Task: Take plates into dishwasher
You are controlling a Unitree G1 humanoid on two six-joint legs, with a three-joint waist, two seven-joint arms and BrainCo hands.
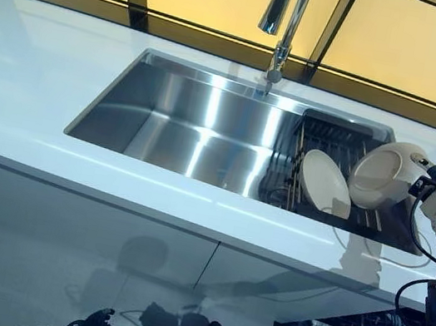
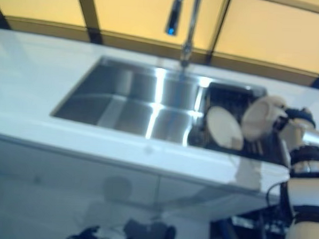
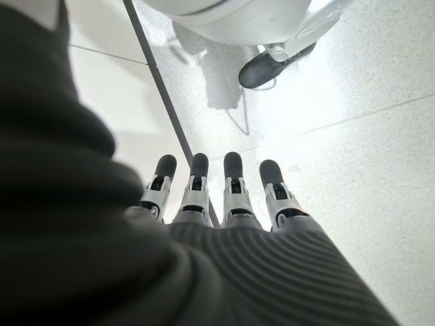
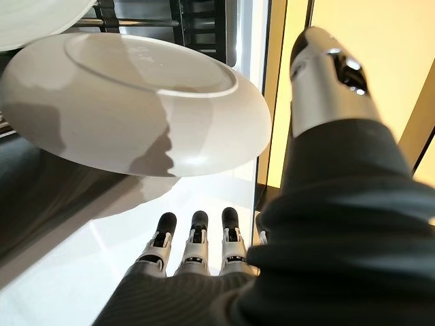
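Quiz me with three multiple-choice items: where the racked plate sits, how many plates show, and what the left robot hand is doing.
1. The standing plate is:
A) in the dish rack at the right end of the sink
B) on the counter
C) on the floor

2. Plates in view:
A) one
B) two
C) four

3. The left robot hand is:
A) clamped on a plate
B) open and empty
C) gripping the faucet

Answers:
1. A, it leans among the rack's bars.
2. B, the standing plate plus the plate at the right robot hand.
3. B, its fingers are straight over bare floor.
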